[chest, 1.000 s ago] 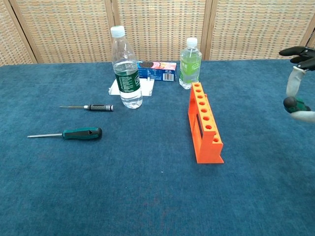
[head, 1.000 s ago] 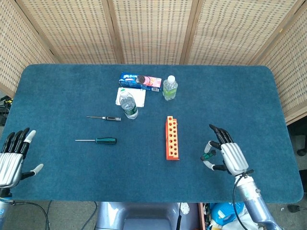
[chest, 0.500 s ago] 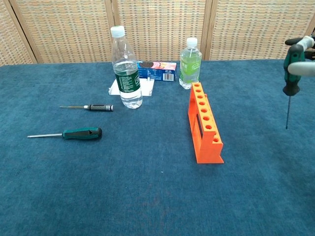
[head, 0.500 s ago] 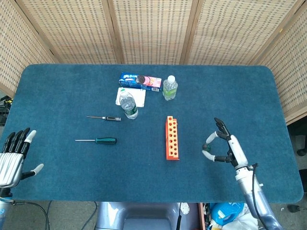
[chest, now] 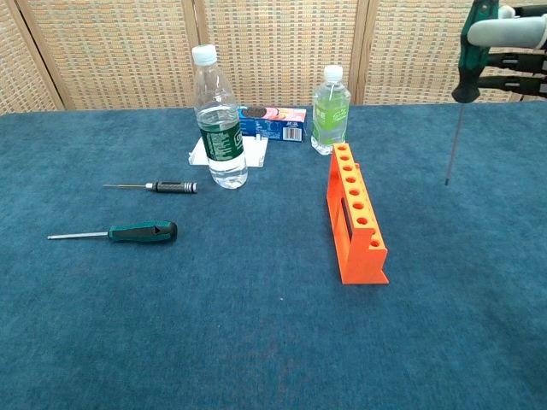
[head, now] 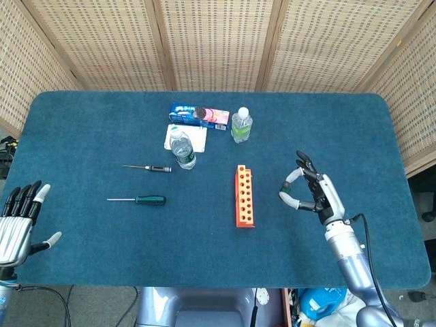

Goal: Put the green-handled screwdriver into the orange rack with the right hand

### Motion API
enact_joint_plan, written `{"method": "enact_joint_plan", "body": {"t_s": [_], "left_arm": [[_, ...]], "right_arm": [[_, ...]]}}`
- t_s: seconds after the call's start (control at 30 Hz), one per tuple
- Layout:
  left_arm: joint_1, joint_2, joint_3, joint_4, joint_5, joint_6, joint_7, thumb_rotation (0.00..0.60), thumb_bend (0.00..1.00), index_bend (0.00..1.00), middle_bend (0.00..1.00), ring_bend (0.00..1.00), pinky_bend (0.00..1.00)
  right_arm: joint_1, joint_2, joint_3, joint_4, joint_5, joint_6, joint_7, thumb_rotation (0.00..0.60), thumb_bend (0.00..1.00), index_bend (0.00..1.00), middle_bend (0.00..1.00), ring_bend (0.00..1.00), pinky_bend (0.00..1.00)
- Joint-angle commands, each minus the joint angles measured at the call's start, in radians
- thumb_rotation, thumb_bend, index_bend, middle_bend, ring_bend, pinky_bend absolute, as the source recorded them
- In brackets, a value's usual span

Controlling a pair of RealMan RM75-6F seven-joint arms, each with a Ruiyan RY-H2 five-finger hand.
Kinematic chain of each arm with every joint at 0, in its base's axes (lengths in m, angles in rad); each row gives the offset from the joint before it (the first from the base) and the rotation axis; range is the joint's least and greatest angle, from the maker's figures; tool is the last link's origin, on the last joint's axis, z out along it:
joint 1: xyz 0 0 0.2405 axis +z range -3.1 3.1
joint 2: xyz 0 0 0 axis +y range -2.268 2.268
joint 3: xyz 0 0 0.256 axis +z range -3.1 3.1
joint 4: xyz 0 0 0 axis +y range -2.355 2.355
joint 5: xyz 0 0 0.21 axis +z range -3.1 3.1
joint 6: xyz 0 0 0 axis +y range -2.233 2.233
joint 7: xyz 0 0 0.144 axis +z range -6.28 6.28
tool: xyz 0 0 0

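The right hand (chest: 504, 38) grips a green-handled screwdriver (chest: 461, 81) by the handle, shaft hanging straight down, tip in the air above the table (head: 354, 136). It hangs to the right of the orange rack (chest: 355, 213), apart from it, toward the table's right edge. In the head view the right hand (head: 317, 194) sits raised with fingers curled round the handle and the forearm running back toward the near edge. A second green-handled screwdriver (head: 139, 199) lies flat on the left half of the table. The left hand (head: 17, 225) rests at the near left corner, fingers spread, holding nothing.
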Motion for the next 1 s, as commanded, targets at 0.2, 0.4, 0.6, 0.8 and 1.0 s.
{"method": "enact_joint_plan", "body": {"t_s": [0.2,0.4,0.6,0.8,1.0], "left_arm": [[0.001,0.002,-0.002,-0.001,-0.001,0.003,-0.005,0.600,0.00,0.00,0.00,0.00,0.00],[0.001,0.003,-0.003,0.001,-0.005,0.002,-0.010,0.600,0.00,0.00,0.00,0.00,0.00],[-0.002,0.001,-0.003,0.005,-0.009,-0.007,-0.012,0.600,0.00,0.00,0.00,0.00,0.00],[-0.005,-0.001,-0.003,0.008,-0.015,-0.015,-0.015,0.600,0.00,0.00,0.00,0.00,0.00],[-0.006,-0.001,-0.004,0.011,-0.021,-0.021,-0.022,0.600,0.00,0.00,0.00,0.00,0.00]], "right_arm": [[0.034,-0.078,0.042,0.007,0.071,0.037,-0.015,0.600,0.22,0.62,0.00,0.00,0.00],[0.038,-0.142,0.049,0.020,0.065,0.063,-0.007,0.600,0.22,0.63,0.01,0.00,0.00],[0.047,-0.186,0.055,0.037,0.053,0.059,0.009,0.600,0.22,0.63,0.01,0.00,0.00],[0.062,-0.220,0.061,0.054,0.055,0.057,-0.010,0.600,0.22,0.63,0.01,0.00,0.00],[0.081,-0.242,0.080,0.056,0.077,0.055,-0.036,0.600,0.22,0.63,0.01,0.00,0.00]]}}
